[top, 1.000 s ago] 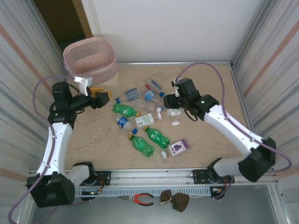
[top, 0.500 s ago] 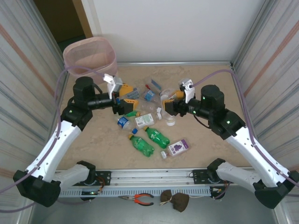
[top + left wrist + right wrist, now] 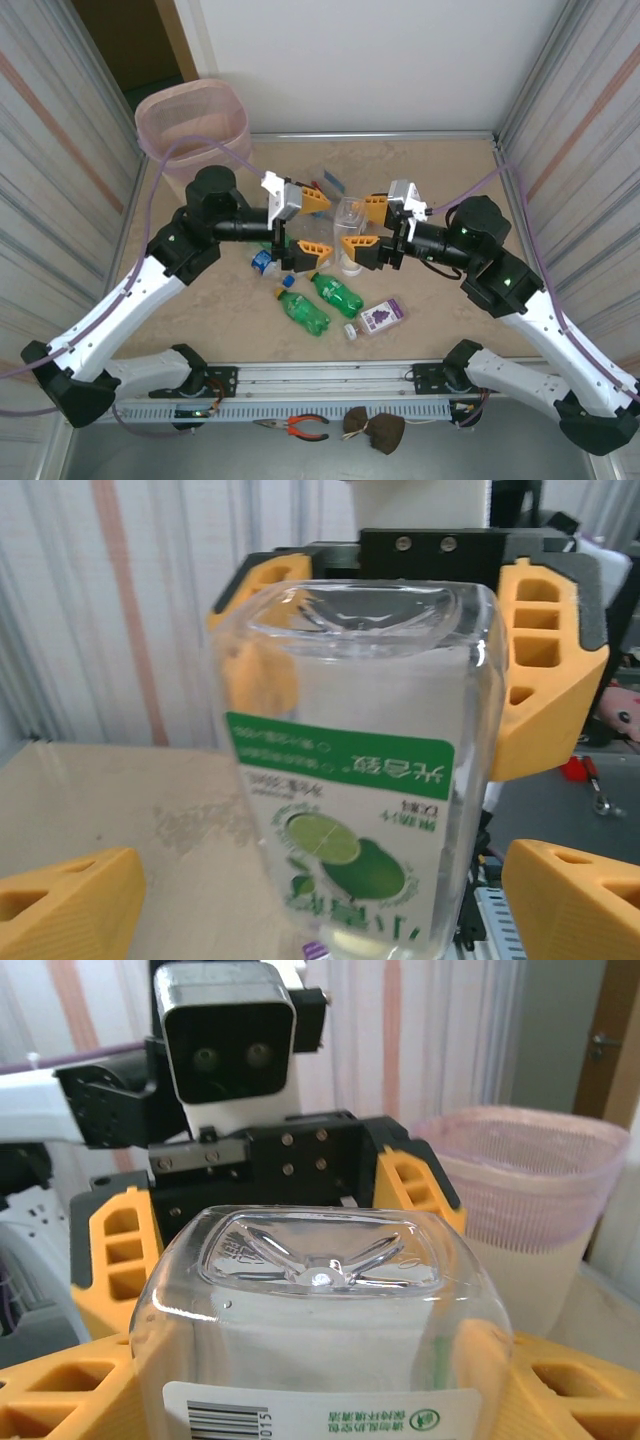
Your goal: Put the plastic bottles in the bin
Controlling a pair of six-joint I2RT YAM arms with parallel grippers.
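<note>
Above the table's [image 3: 450,180] middle, the top view shows the right gripper [image 3: 355,224] clamped on a clear bottle [image 3: 348,212], base uppermost. The left gripper [image 3: 320,225] faces it with its fingers spread wide. Other plastic bottles [image 3: 338,293] lie on the table nearby, and the bin [image 3: 215,150] stands at the far left corner.

At the left wrist, that gripper's own orange fingers [image 3: 70,905] stand apart, clear of the green-labelled bottle.

At the right wrist, the bottle's base sits between its own fingers [image 3: 60,1390], with the bin behind on the right.
</note>
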